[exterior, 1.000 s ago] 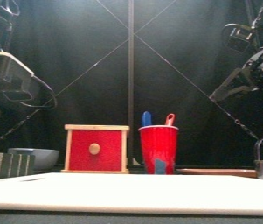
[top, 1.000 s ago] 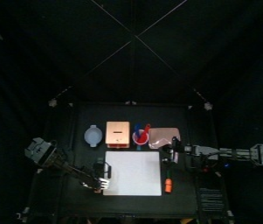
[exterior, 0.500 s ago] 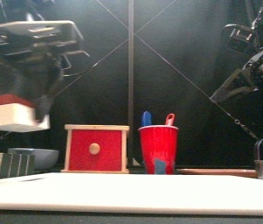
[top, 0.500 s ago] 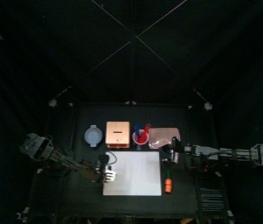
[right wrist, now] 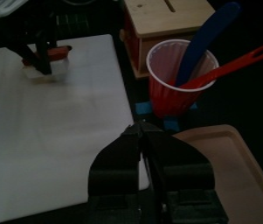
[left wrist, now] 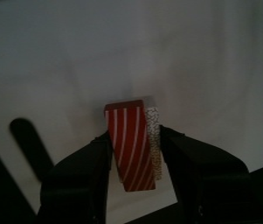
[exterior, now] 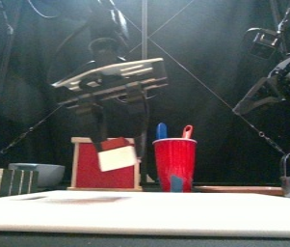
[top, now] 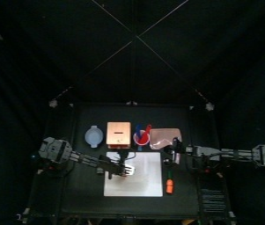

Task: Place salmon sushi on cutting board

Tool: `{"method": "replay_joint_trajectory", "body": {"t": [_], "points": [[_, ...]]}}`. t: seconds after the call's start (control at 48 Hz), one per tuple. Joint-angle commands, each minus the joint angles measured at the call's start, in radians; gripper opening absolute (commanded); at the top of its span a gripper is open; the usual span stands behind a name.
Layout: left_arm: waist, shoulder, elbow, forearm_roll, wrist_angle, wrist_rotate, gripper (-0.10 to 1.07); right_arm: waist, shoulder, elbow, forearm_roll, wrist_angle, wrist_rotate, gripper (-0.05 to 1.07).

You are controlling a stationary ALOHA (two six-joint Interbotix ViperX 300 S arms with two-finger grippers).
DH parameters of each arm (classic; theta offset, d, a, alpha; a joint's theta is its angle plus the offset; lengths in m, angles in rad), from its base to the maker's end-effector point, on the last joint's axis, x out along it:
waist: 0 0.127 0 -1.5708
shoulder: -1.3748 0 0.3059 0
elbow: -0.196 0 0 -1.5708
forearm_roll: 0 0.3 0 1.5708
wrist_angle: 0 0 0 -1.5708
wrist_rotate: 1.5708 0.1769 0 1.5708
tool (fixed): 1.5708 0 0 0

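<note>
My left gripper (top: 121, 166) is shut on the salmon sushi (left wrist: 131, 150), a red-striped slice on white rice. It holds the piece above the left part of the white cutting board (top: 146, 180). In the front view the sushi (exterior: 117, 155) hangs tilted under the gripper, clear of the board (exterior: 173, 214). The right wrist view shows the same sushi (right wrist: 48, 58) over the board's far end. My right gripper (top: 170, 158) rests at the board's right edge, jaws shut and empty (right wrist: 141, 138).
Behind the board stand a grey bowl (top: 93, 136), a wooden box with a red front (exterior: 106, 165), a red cup (right wrist: 178, 80) holding blue and red utensils, and a tan tray (right wrist: 229, 166). A small orange thing (top: 167, 186) lies at the board's right edge.
My left arm has swung right, from the table's left side to over the board, carrying the sushi. The right arm has not moved.
</note>
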Motion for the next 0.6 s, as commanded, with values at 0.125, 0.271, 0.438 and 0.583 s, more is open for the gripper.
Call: {"method": "replay_joint_trajectory", "body": {"t": [0.125,0.271,0.438,0.583], "points": [[0.032,0.048,-0.109,-0.028,-0.002,0.041,0.65,-0.003,0.003,-0.014,0.000,0.008,0.000,0.02],[0.037,0.084,-0.150,-0.025,-0.011,0.044,0.66,-0.003,0.003,-0.014,0.000,0.018,0.000,0.02],[0.041,0.101,-0.164,-0.014,-0.017,0.043,0.67,-0.005,0.002,-0.014,0.000,0.028,0.000,0.02],[0.044,0.112,-0.167,-0.015,-0.058,0.043,0.74,-0.008,0.003,-0.014,0.000,0.038,0.000,0.02]]}}
